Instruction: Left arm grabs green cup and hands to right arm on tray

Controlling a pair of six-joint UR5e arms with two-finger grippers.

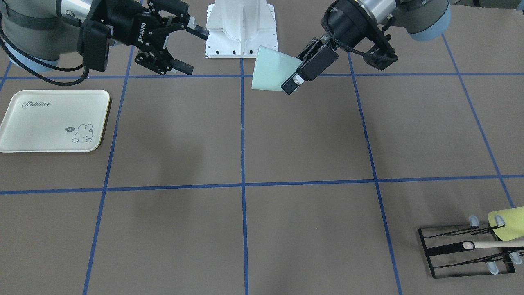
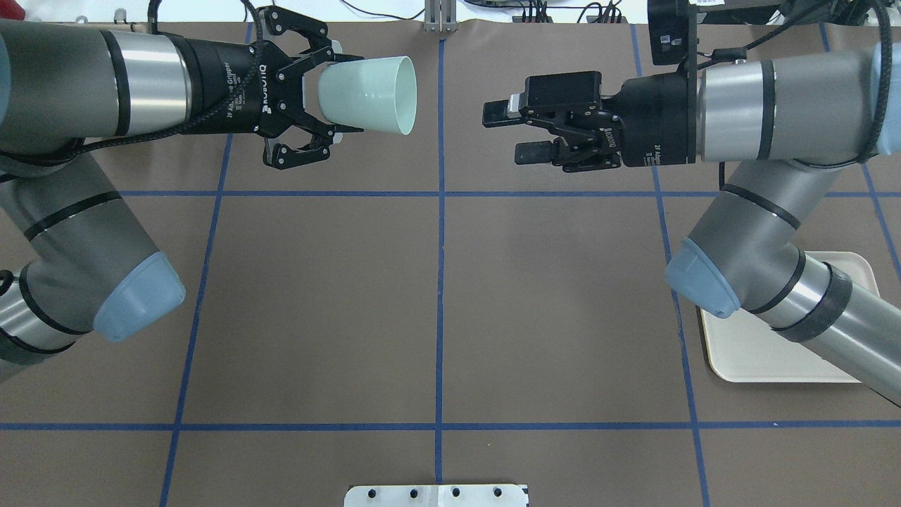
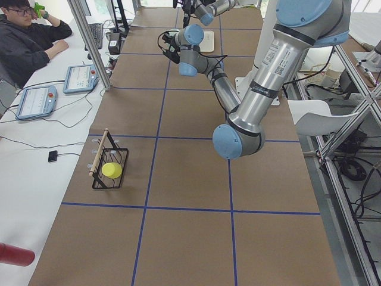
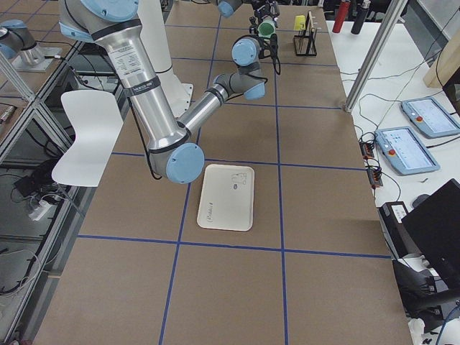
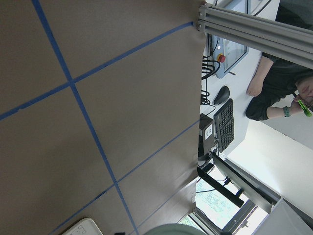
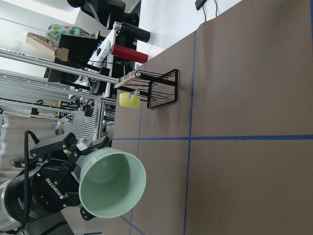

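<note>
My left gripper (image 2: pixel 335 95) is shut on the base end of the pale mint-green cup (image 2: pixel 366 95) and holds it on its side above the table, mouth toward my right gripper (image 2: pixel 508 132). The right gripper is open and empty, level with the cup, a short gap from its rim. In the front view the cup (image 1: pixel 270 69) hangs in the left gripper (image 1: pixel 288 71), with the open right gripper (image 1: pixel 193 50) to its left. The right wrist view looks into the cup's mouth (image 6: pixel 112 183). The cream tray (image 1: pixel 53 121) lies flat on the table on the right arm's side, partly under that arm in the overhead view (image 2: pixel 760 352).
A black wire rack (image 1: pixel 462 250) with a yellow-green cup (image 1: pixel 507 223) and a wooden stick (image 1: pixel 491 244) stands at the far table edge on the left arm's side. The white robot base (image 1: pixel 241 28) sits between the arms. An operator sits beside the table (image 3: pixel 24 36).
</note>
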